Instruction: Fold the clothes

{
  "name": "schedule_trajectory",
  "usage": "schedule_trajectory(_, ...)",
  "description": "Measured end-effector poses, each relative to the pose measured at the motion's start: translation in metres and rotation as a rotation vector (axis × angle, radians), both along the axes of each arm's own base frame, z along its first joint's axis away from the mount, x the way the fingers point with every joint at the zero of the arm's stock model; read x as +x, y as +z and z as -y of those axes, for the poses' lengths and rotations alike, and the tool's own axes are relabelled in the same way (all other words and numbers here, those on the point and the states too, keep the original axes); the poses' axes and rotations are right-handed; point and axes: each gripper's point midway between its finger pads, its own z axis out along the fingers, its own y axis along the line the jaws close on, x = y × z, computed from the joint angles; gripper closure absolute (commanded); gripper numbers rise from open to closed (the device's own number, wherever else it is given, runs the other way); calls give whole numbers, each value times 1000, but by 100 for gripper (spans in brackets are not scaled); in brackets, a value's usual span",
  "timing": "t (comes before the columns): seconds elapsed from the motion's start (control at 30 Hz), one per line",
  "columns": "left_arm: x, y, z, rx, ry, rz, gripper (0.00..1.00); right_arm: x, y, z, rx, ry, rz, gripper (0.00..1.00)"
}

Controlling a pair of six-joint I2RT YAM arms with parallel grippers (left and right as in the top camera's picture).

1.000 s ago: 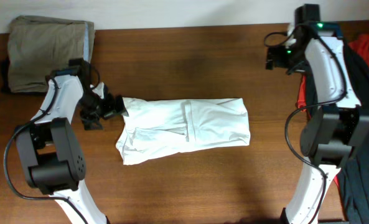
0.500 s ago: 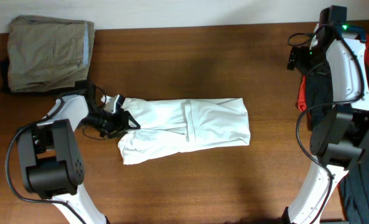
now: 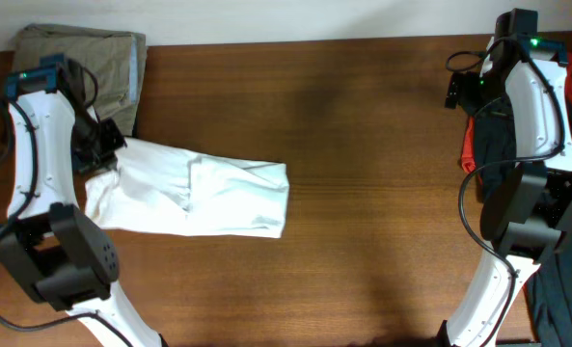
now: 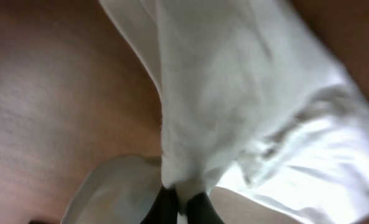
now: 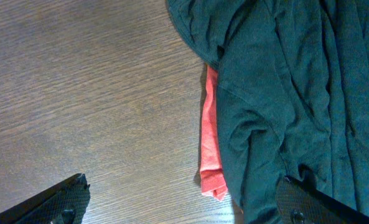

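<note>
Lying on brown wood table (image 3: 392, 202), white shirt (image 3: 218, 193) clamped in left claw (image 4: 183, 199), right claw (image 5: 181, 180) spread apart, pale wall (image 3: 266, 17) behind

Thin matt white cloth shirt (image 3: 208, 198) on a smooth, fine-grained, faintly glossy wooden table (image 3: 382, 145).

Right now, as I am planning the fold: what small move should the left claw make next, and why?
Probably lift and carry rightward: the left claw is shut on the left end of the thin white shirt, which lies partly folded, so that would fold it over.
</note>
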Motion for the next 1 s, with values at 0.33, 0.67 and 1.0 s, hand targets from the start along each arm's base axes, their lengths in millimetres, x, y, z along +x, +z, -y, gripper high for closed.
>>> schedule_trajectory(0.33, 22, 29, 156, 0, -397, 143, 99, 0, 0, 0, 0, 0, 0, 1)
schedule_trajectory(0.67, -1, -70, 233, -79, -558, -39, 99, 0, 0, 0, 0, 0, 0, 1)
schedule_trajectory(1.0, -16, -71, 249, -163, -554, -83, 81, 0, 0, 0, 0, 0, 0, 1)
